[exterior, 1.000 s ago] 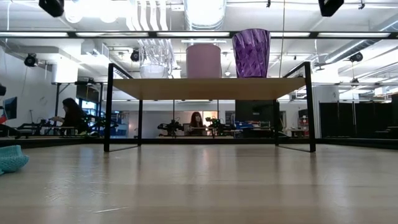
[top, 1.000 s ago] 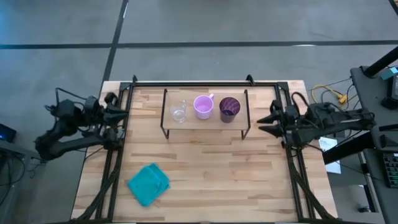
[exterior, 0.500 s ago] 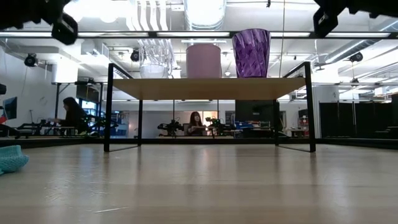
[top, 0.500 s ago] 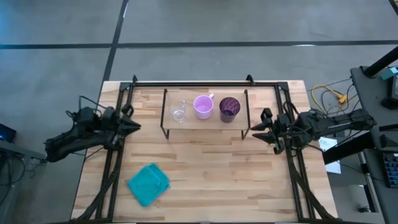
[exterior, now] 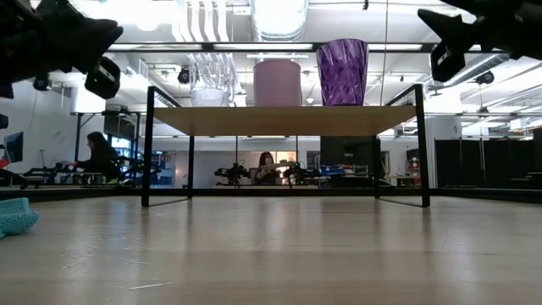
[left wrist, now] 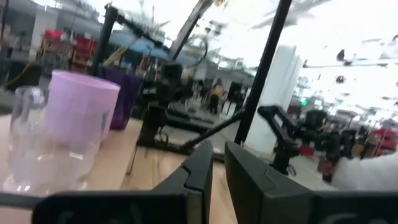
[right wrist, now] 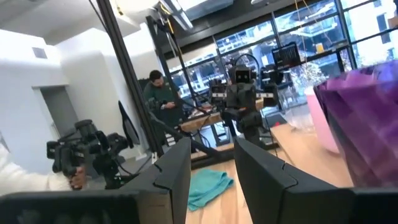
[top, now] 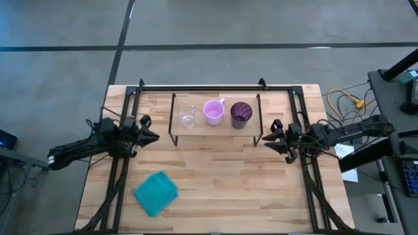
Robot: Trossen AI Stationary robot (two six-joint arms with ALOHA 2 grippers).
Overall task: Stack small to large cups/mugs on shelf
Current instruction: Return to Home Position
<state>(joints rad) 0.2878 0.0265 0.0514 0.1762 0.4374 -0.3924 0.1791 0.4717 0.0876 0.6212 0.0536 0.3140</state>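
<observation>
Three vessels stand in a row on the light-wood shelf (top: 215, 126) with black wire legs: the clear glass (top: 187, 118), the pink mug (top: 213, 111) and the dark purple cup (top: 240, 112). The low view shows the glass (exterior: 212, 80), the pink mug (exterior: 278, 82) and the purple cup (exterior: 342, 72) resting by their bases on the board (exterior: 284, 120). My left gripper (top: 151, 136) hangs in the air off the shelf's left end, narrowly open and empty. My right gripper (top: 268, 139) hangs off the shelf's right end, open and empty. In the wrist views the glass (left wrist: 34, 149) and the purple cup (right wrist: 367, 124) are nearest.
A crumpled teal cloth (top: 157, 192) lies on the tabletop near the left front. A black metal frame (top: 215, 87) runs along the table's far edge and down both sides. Bare wood (top: 215, 176) spreads in front of the shelf. People sit in the room beyond the table.
Both arms have reached in from the table's side edges toward the shelf, the left gripper moving toward the table's right and the right gripper toward its left. Both have dropped into the upper corners of the low view. The vessels and the cloth have kept still.
</observation>
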